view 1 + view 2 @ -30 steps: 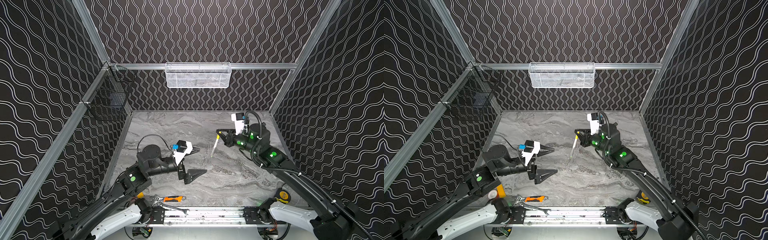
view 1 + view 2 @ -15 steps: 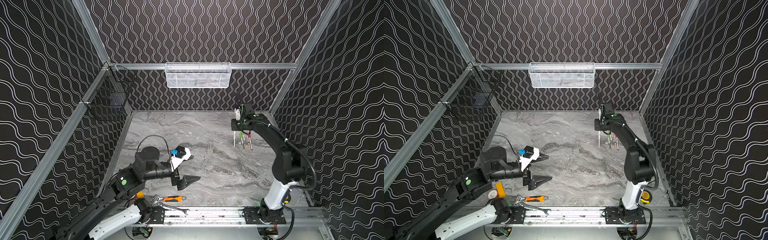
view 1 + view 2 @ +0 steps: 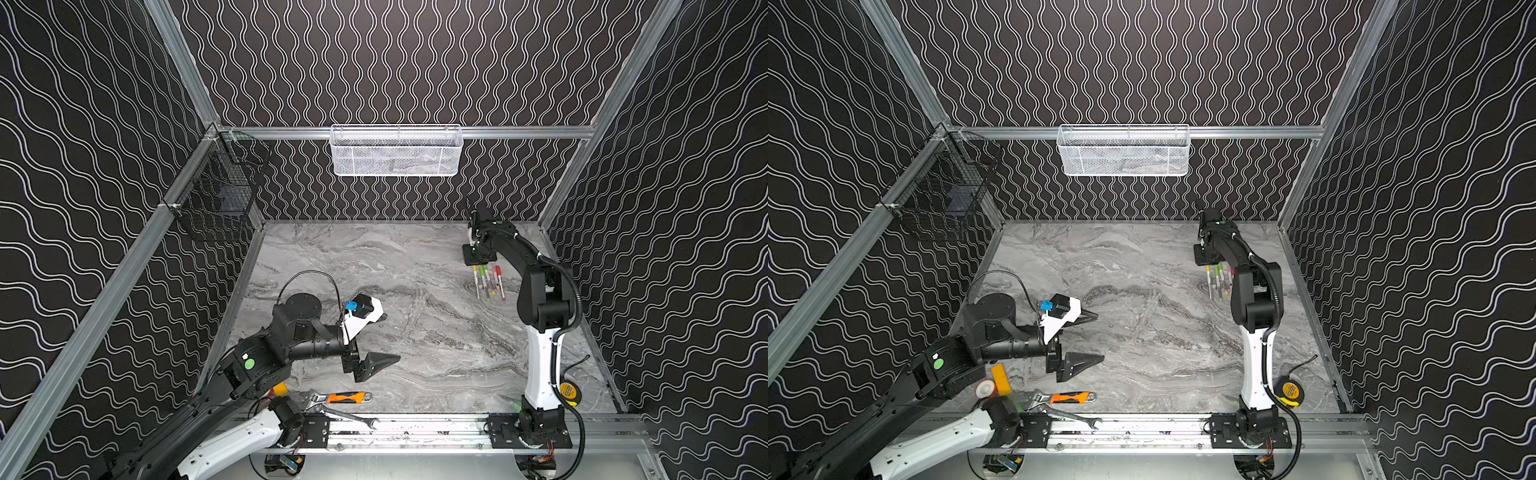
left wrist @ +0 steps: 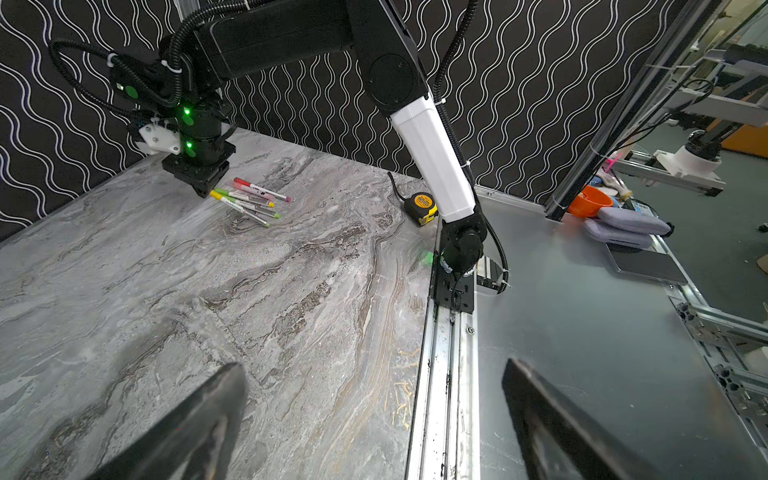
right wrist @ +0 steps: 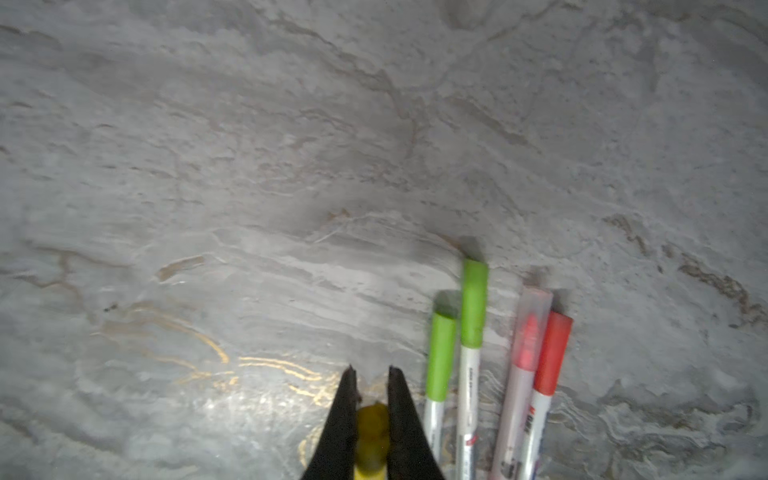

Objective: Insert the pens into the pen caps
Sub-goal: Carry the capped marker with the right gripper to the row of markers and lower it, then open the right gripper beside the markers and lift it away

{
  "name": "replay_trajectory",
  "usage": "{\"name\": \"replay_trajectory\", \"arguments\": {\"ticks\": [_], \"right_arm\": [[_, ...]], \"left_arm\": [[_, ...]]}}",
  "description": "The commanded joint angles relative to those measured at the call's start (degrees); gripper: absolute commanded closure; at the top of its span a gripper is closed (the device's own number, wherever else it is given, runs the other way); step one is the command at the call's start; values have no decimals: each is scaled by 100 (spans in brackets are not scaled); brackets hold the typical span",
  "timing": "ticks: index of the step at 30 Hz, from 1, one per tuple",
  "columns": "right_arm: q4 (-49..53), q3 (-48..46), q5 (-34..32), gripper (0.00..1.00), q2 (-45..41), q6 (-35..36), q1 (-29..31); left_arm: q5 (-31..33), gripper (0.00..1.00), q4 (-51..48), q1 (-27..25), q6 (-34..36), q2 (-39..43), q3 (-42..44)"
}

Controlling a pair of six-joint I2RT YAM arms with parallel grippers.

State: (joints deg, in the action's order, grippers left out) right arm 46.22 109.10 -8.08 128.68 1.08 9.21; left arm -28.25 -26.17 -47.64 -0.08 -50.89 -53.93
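**Wavy black walls, grey marble underneath**

Black panels with white wavy lines (image 3: 395, 62) close in on three sides, framed by aluminium rails (image 3: 519, 132). A white mesh basket (image 3: 397, 151) hangs from the back rail, and a black wire basket (image 3: 216, 199) hangs from the left one. Below lies a grey marbled tabletop (image 3: 374, 266), veined brown and evenly lit. Beyond it, the left wrist view shows a bare metal deck (image 4: 582, 332), then a dark workshop floor (image 4: 715, 232).

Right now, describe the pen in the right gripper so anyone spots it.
At the table's back right, capped pens lie side by side by the right gripper. It is the end one, pinched in the shut jaws: the only yellow cap in the row.
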Motion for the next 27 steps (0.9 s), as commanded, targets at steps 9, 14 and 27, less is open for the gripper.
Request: {"name": "replay_trajectory", "arguments": {"ticks": [9,14,27], "right_arm": [[-253,103,42,88,350,102,-336],[-222,165,92,79,434,85,-376],[-253,-3,4,68,343,134,-376]], "left_arm": [[34,1,262,9,16,-22,85],[49,1,262,10,8,0,100],[51,1,311,13,-57,36,163]]}}
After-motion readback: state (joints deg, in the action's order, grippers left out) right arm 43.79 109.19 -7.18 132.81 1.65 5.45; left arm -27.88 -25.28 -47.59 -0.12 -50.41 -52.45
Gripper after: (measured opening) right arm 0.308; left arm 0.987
